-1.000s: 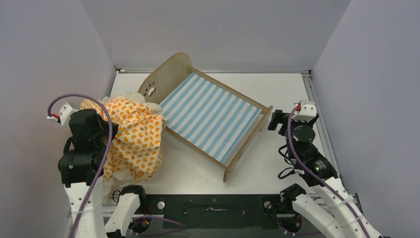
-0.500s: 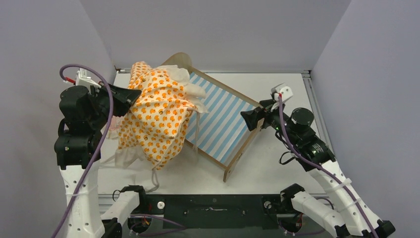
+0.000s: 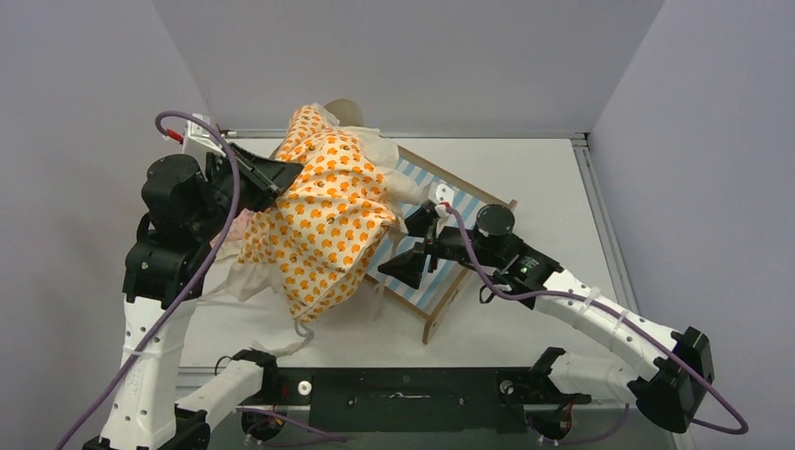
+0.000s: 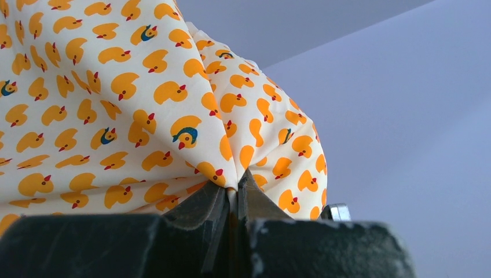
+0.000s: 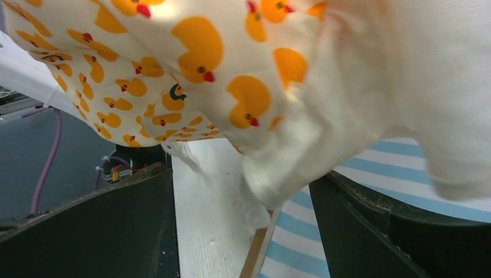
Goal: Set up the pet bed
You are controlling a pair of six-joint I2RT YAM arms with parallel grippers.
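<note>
The pet bed [image 3: 448, 269] is a plywood frame with a blue-and-white striped base, set diagonally on the table. Its headboard top [image 3: 345, 111] peeks out behind the duck-patterned cloth cover [image 3: 328, 216]. My left gripper [image 3: 289, 172] is shut on a pinch of the cover [image 4: 116, 104] and holds it hanging over the bed's head end and left side. My right gripper [image 3: 411, 251] is open above the striped base [image 5: 370, 168]. The cover's white lower edge [image 5: 301, 156] hangs between its fingers in the right wrist view.
The bed's low footboard [image 3: 469, 274] is at the lower right. A bit of pink fabric [image 3: 244, 223] shows by the left arm. Grey walls close in on three sides. A black rail [image 3: 403, 398] runs along the near table edge.
My left gripper has lifted the cover from the table's left side up and right over the bed. My right arm has swung left across the bed to the cover's edge.
</note>
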